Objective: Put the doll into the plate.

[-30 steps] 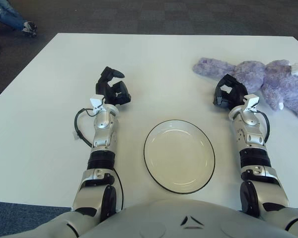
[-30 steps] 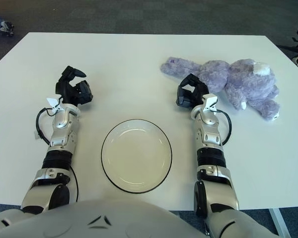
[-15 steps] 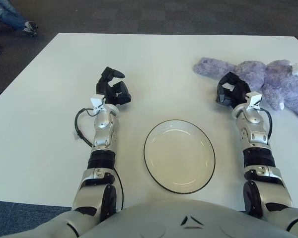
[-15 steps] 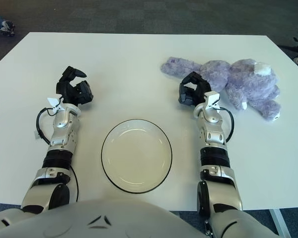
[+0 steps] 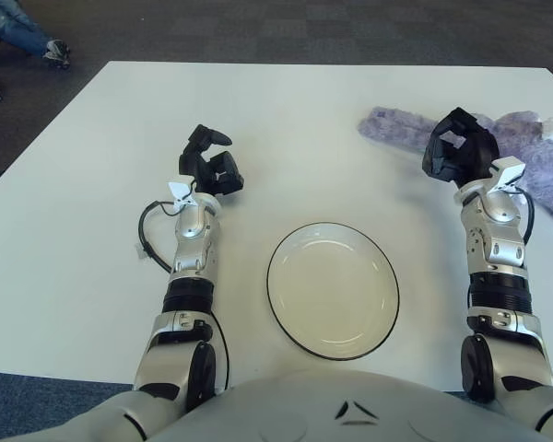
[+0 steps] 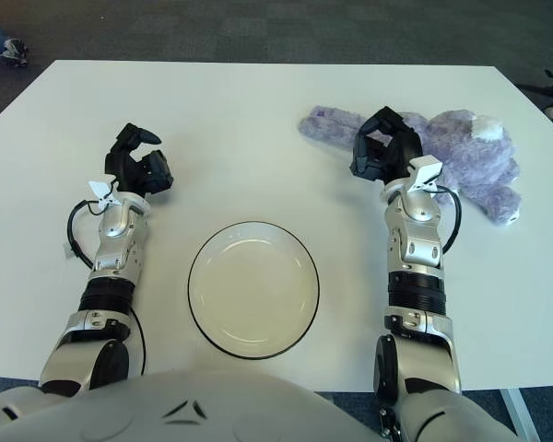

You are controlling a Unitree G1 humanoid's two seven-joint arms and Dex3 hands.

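White worktop (image 6: pixel 258 110), robot seen from above. Purple plush doll (image 6: pixel 461 157) lies flat at about 2 o'clock from the plate (image 6: pixel 253 288), well apart from it, long limb stretched toward the worktop's middle. Plate sits at the near centre between the two forearms, nothing in it.

Right hand (image 6: pixel 384 155) is over the doll's near limb, at about 1 o'clock from the plate; fingers curled loosely, gap between them, nothing clamped. Cannot tell if the fingertips touch the plush or just overlap it in view. Doll not lifted.

Left hand (image 5: pixel 208 166) shows at about 10 o'clock from the plate, well apart from it, fingers bent and relaxed, holding nothing.

View differences: right eye view shows the whole doll, including the white patch on its head and the pale foot at the far right end; left eye view cuts the doll (image 5: pixel 535 152) off at the frame's right edge. Left eye view shows a person's jeans and shoe (image 5: pixel 53 52) on the dark carpet at 11 o'clock beyond the worktop; right eye view shows the shoe and only a bit of the jeans at its top-left corner. Black cable (image 5: pixel 146 235) loops beside the left forearm in both.
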